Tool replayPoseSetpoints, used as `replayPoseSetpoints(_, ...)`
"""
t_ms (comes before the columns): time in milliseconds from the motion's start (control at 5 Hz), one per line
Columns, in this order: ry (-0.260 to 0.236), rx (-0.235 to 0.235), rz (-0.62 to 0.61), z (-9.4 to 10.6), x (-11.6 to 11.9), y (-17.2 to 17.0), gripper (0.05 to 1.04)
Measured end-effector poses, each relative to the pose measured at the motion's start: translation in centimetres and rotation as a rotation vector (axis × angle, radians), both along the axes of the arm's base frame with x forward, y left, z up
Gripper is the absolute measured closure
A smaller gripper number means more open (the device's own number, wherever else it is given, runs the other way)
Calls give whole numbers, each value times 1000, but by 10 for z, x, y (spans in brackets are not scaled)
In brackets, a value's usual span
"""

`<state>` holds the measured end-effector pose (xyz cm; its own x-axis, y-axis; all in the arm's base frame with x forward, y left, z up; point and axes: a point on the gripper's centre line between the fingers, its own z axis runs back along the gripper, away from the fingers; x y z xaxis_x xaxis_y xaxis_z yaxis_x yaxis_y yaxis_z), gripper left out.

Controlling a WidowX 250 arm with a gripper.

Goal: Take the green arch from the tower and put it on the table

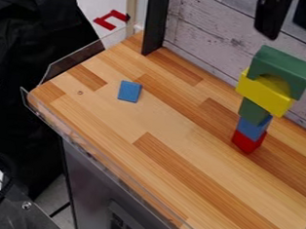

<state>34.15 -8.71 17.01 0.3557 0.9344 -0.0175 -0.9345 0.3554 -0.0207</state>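
The gripper hangs open at the upper right, its two black fingers apart with nothing between them. Below it, the green arch lies on top of the tower, and a gap separates it from the fingertips. The arch rests on a wide yellow block, its opening facing down. Under the yellow block are a dark green block, a blue block and a red block at the base. The tower stands on the wooden table, toward its right side.
A flat blue block lies on the table left of centre. A whitish plank wall rises behind the tower, and a black post stands at the back edge. A clear guard runs along the front left edge.
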Motion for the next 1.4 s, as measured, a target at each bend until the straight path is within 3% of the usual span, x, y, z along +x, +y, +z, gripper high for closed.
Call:
replayPoseSetpoints(400,76,-1,20,-5,-11,4,84)
replayPoseSetpoints(800,148,-14,49,-23,-8,-1,85)
replayPoseSetpoints(1200,155,-29,57,-34,-3,-3,119)
replayPoseSetpoints(1400,206,-52,31,-39,-4,-2,392)
